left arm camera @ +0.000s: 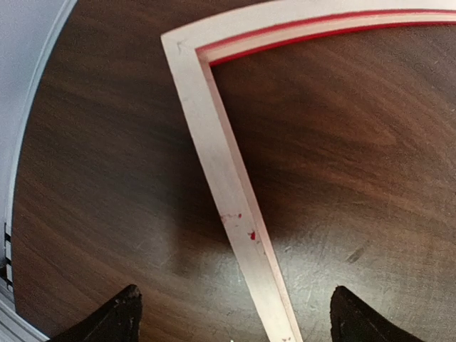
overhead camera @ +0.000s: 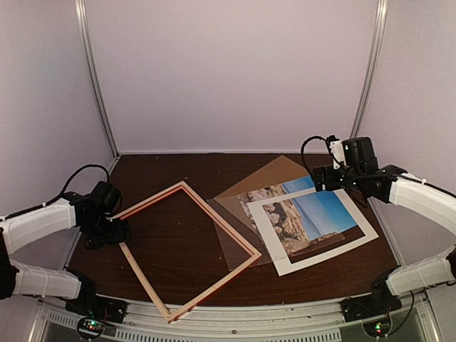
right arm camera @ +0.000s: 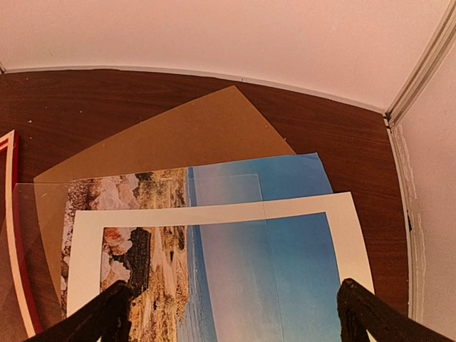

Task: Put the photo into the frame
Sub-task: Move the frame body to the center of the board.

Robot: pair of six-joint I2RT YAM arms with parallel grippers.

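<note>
The frame (overhead camera: 221,218) lies on the dark table left of centre, pale wood side up, with a red inner edge. In the left wrist view one rail (left arm camera: 214,142) runs between my fingers. My left gripper (overhead camera: 117,231) (left arm camera: 237,320) is open, low over the frame's left corner, holding nothing. The photo (overhead camera: 313,214), blue sky and tan rocks, lies at the right under a white mat (overhead camera: 320,253). It shows through the mat's window (right arm camera: 299,256), with its far edge sticking out. My right gripper (overhead camera: 324,178) (right arm camera: 235,313) is open and empty above the photo's far side.
A brown backing board (overhead camera: 274,171) (right arm camera: 178,135) lies under the photo at the back. A clear sheet (overhead camera: 235,235) lies between frame and photo, overlapping both. The frame's red edge (right arm camera: 20,278) shows at the left of the right wrist view. White walls enclose the table.
</note>
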